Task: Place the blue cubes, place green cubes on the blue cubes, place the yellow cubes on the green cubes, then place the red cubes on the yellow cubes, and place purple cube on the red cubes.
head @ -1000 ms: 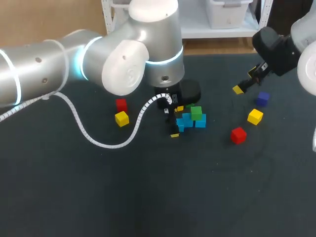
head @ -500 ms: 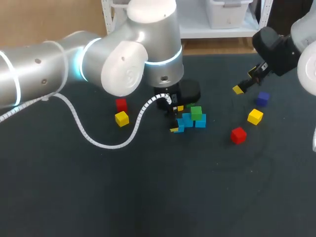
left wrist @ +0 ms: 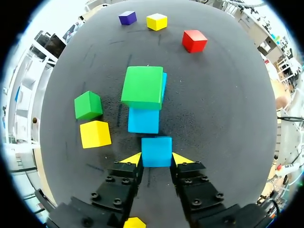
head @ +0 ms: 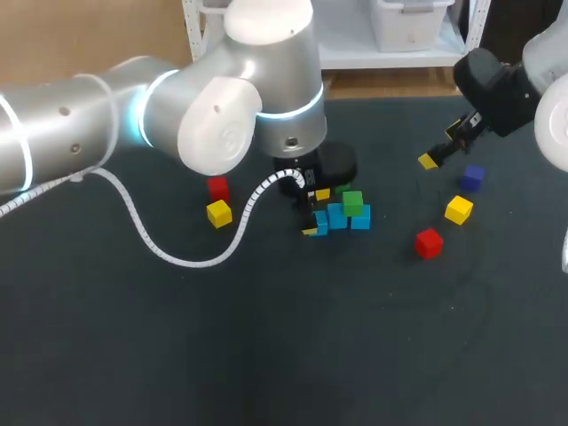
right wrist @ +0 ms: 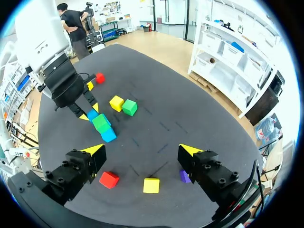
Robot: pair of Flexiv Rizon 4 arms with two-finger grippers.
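Observation:
In the left wrist view my left gripper (left wrist: 156,159) is shut on a blue cube (left wrist: 156,151) resting on the dark mat, one yellow tip touching each side. Just ahead lies a second blue cube (left wrist: 143,119), and beyond that a green cube (left wrist: 142,87) sits on top of a third blue one. Beside them are a loose green cube (left wrist: 88,105) and a yellow cube (left wrist: 95,134). The head view shows this cluster (head: 346,213) under my left gripper (head: 313,213). My right gripper (head: 441,149) hovers open at the far right, holding nothing.
A purple cube (head: 472,177), a yellow cube (head: 459,209) and a red cube (head: 429,242) lie on the right of the mat. A red cube (head: 217,187) and a yellow cube (head: 218,213) lie left of the cluster. My left arm's white cable (head: 177,253) trails over the mat.
My left gripper's fingers have drawn together onto the near blue cube and the arm has shifted slightly. The right arm and the other cubes have stayed put.

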